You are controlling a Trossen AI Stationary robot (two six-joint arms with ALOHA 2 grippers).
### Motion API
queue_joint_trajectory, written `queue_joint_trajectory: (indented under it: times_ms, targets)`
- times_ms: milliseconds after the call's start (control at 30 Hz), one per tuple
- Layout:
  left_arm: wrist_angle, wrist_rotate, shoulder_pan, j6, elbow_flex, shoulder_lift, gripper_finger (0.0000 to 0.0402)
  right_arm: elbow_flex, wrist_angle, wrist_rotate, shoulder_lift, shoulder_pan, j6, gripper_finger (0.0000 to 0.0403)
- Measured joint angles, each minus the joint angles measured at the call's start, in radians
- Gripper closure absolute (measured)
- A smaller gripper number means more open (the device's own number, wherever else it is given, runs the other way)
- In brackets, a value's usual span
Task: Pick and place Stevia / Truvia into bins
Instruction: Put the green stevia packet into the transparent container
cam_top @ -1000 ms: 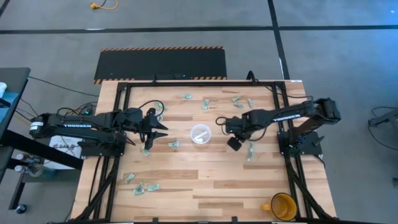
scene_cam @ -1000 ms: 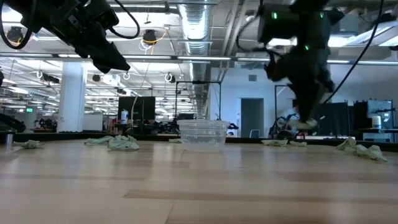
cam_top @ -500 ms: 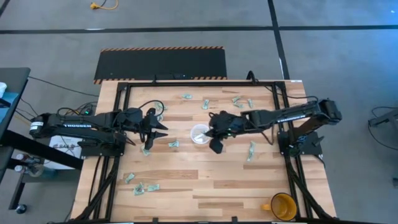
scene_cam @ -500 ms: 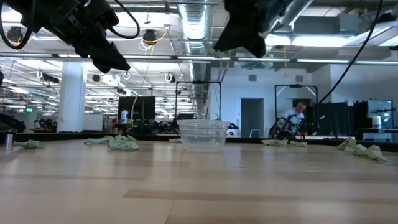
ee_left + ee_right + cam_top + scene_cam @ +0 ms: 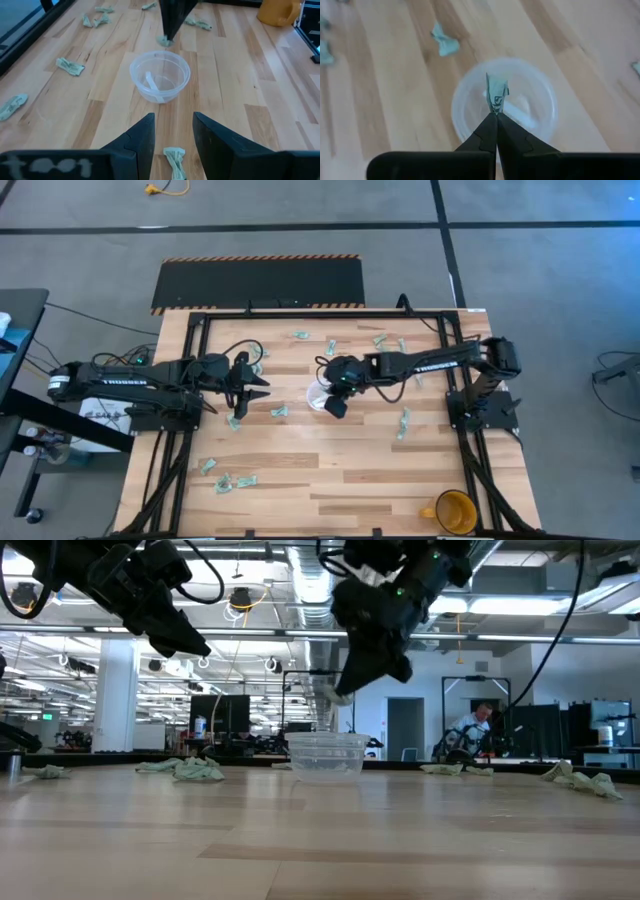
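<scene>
Hovering over the small round clear plastic cup [image 5: 502, 102] at the table's middle, your right gripper [image 5: 495, 116] pinches a pale green paper sachet [image 5: 496, 96]. Your left gripper [image 5: 173, 131] waits left of the cup, fingers apart.

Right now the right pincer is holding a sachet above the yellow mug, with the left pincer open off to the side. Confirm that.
Not quite. The right pincer is shut on a sachet above the clear cup, not the yellow mug, which stands at a far corner of the table. The right wrist view shows it. The left pincer is indeed open, off to the side.
</scene>
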Motion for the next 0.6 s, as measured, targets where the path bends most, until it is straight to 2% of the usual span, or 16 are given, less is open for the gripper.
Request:
queue_joint_trajectory:
  times_ms: [200, 500, 600]
  targets:
    - [-0.004, -0.001, 0.000, 0.000, 0.000, 0.000, 0.0280, 0.014, -0.027, 0.000, 0.018, -0.009, -0.011, 0.0396]
    - [-0.002, -0.004, -0.003, 0.000, 0.000, 0.000, 0.0280, 0.013, -0.065, 0.002, -0.001, -0.010, -0.034, 0.0331]
    - [-0.003, -0.004, -0.003, 0.000, 0.000, 0.000, 0.0280, 0.016, -0.171, 0.022, -0.018, -0.016, -0.020, 0.0317]
